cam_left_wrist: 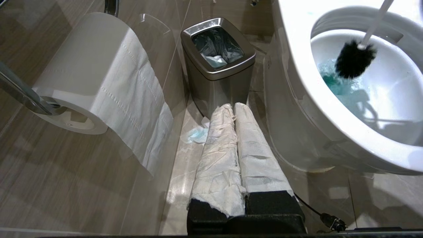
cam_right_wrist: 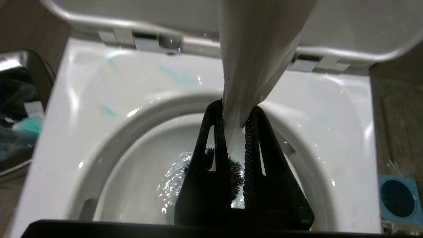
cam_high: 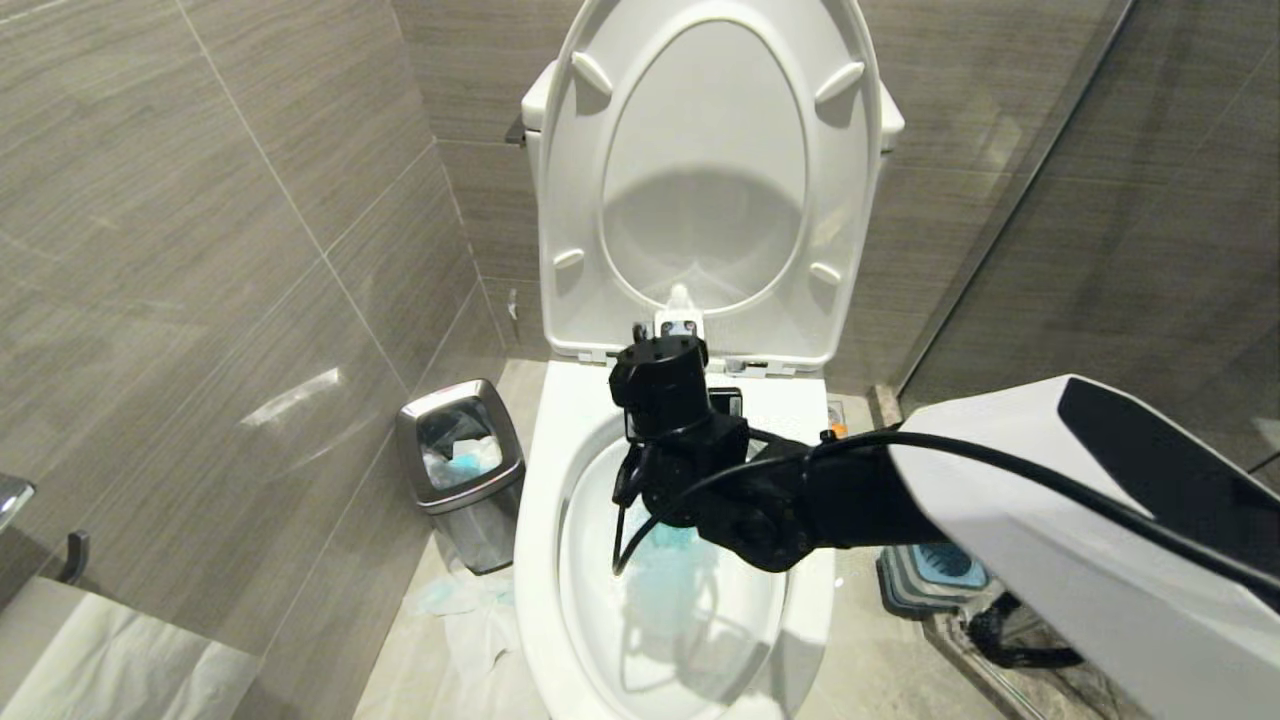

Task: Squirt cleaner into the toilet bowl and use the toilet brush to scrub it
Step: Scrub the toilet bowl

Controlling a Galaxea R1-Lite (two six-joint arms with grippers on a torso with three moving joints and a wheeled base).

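Head view: the right gripper (cam_high: 668, 345) hangs over the bowl (cam_high: 540, 480); blue cleaner (cam_high: 665, 570) tints the water. Left wrist view: left gripper (cam_left_wrist: 235, 109), jaws pressed together, empty, near the bin (cam_left_wrist: 218, 71); the brush (cam_left_wrist: 355, 61) head is in the bowl. Right wrist view: jaws clamp the brush handle.

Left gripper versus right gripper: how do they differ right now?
The left gripper is shut on nothing, its fingers wrapped in white paper, and sits low beside the toilet bowl near the bin. The right gripper is bare black, clamped on the toilet brush handle over the bowl. Both have closed jaws.
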